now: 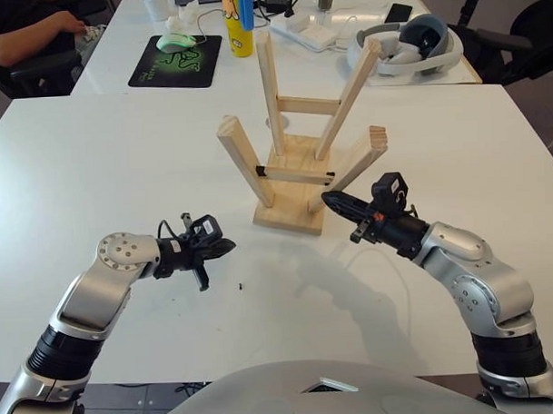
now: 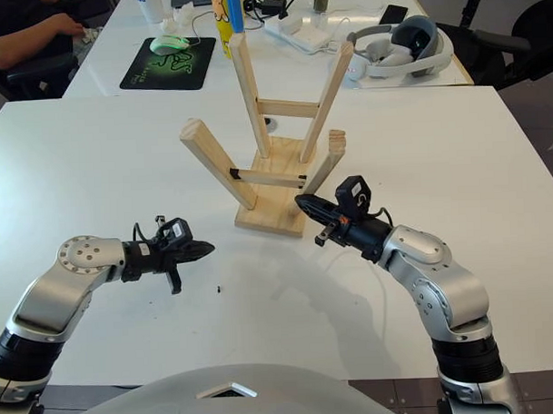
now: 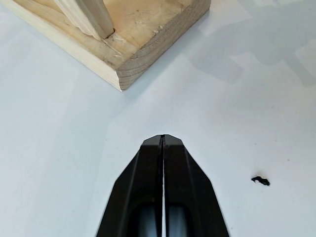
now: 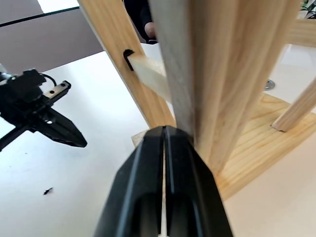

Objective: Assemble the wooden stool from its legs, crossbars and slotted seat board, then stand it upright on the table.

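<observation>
The big white bench (image 1: 93, 159) holds it all. The stool (image 1: 298, 161) stands on it upside down. It is pale, bare wood.

The seat board (image 1: 290, 214) lies flat at the bottom of the stool. Four legs (image 1: 245, 161) stick up from the board and lean out from each other. Thin crossbars (image 1: 298, 176) join the legs, and there are small dark marks where the front one meets them.

My right hand (image 1: 335, 201) is low down beside the stool, at its near right leg. Its two fingers are pressed together with nothing between them. The tip is right at the leg, and I cannot tell if it touches. My left hand (image 1: 229, 247) is off to the stool's near left, well apart from it. Its fingers are pressed together too, and it holds nothing. A tiny black speck (image 1: 240, 285) lies on the bench on that same side of the stool.

I think the wood is stiff and hard, and the stool looks light. It will not bend or break easily. The legs might slip out of their holes if I tug them. To flip it, I would hold two legs low down, close to the board. Smooth wood can slide, so I would squeeze firmly.
</observation>
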You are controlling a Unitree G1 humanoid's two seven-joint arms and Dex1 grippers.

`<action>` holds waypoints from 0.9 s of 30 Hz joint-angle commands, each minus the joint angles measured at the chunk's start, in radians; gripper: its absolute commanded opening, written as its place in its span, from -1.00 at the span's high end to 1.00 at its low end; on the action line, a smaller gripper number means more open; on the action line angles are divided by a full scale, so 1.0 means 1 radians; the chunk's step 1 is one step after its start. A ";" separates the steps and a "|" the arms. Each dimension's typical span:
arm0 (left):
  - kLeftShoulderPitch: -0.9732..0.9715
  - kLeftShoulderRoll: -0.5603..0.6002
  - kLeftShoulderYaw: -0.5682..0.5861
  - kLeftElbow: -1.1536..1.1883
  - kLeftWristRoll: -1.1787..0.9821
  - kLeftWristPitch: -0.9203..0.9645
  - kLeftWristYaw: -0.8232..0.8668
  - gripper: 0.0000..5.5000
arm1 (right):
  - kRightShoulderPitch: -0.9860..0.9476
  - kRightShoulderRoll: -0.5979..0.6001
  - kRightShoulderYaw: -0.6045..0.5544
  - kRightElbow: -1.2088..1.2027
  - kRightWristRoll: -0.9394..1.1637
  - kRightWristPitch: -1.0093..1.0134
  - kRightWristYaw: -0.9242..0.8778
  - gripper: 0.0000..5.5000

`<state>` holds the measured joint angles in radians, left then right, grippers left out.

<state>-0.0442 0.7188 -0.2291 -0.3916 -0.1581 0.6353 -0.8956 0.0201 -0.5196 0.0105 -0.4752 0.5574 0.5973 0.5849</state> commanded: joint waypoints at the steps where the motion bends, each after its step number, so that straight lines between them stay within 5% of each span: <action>1: -0.014 -0.024 -0.016 -0.016 0.000 0.013 0.032 1.00 | -0.063 -0.019 -0.024 0.073 -0.063 -0.053 -0.003 0.99; 12: -0.030 -0.207 0.011 -0.061 0.041 0.000 0.283 1.00 | -0.074 0.035 0.022 0.046 -0.048 -0.054 0.018 0.99; 18: 0.126 -0.393 0.082 -0.310 -0.021 -0.061 0.474 1.00 | 0.222 -0.006 -0.019 -0.220 0.115 0.088 -0.008 0.99; 23: 0.294 -0.476 0.157 -0.473 -0.021 -0.074 0.615 1.00 | 0.434 0.215 -0.179 -0.338 0.033 0.063 -0.376 0.99; 27: 0.230 -0.528 0.253 -0.450 0.050 -0.087 0.763 1.00 | 0.328 0.270 -0.243 -0.319 -0.206 -0.006 -0.622 0.99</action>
<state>0.2462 0.2210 -0.0368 -0.8574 -0.1531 0.5559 -0.2186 0.4445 -0.2776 -0.1929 -0.7976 0.4623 0.6310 0.0887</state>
